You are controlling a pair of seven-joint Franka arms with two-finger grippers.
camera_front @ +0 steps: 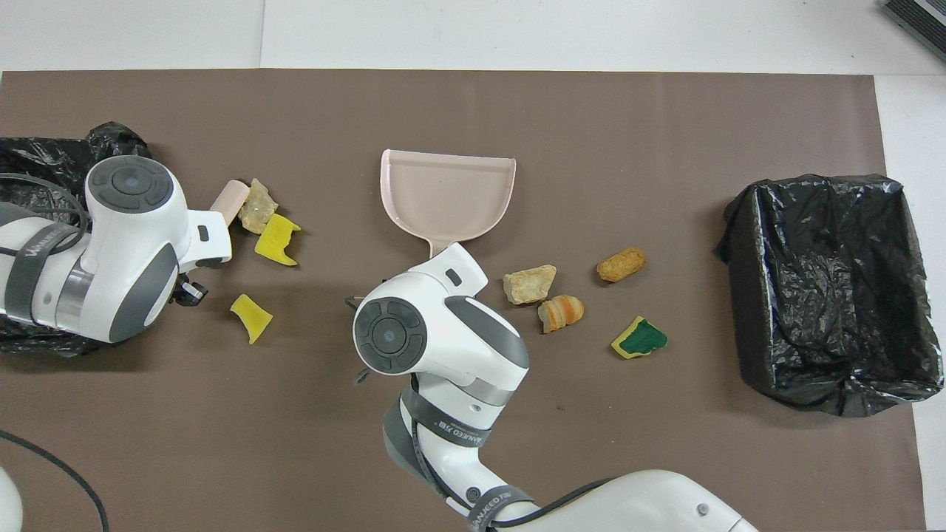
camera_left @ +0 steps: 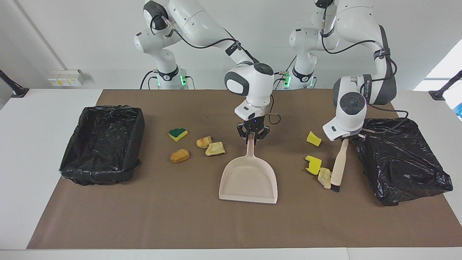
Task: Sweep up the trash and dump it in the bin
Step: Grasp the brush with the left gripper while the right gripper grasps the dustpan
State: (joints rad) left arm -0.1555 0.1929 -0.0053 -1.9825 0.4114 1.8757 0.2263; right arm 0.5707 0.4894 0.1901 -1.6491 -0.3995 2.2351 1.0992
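White walls, white tabletop (camera_left: 36, 144) under a brown mat (camera_left: 144, 224). Step in hand, as I read it: start of the sweep, nothing in the dustpan (camera_left: 249, 180).

My left jaws are pressed onto the handle of the hand brush (camera_left: 339, 164). The brush slants down to the mat and its bristle end touches a tan scrap (camera_left: 324, 177). That scrap butts a notched yellow scrap (camera_left: 313, 164). A curved yellow scrap (camera_left: 313, 138) lies nearer to me, apart from both. All three sit toward my left arm's end, next to a crumpled black bag (camera_left: 400, 162).

My right jaws pinch the dustpan's handle tip, pan flat on the mat mid-table, mouth facing away from me.

Four more bits lie toward my right arm's end: green-topped sponge (camera_left: 177, 134), orange scrap (camera_left: 179, 155), striped scrap (camera_left: 204, 142) and a second tan piece (camera_left: 215, 148). Farther toward that end stands the black-lined bin (camera_left: 103, 144).

Next move, my guess: the pan mouth must turn to face the brush-side scraps, lip flat on the mat, then the brush pushes them in.

Pose: right arm reaches to mid-table, wrist straight down. Left arm is folded, wrist tilted over the brush.
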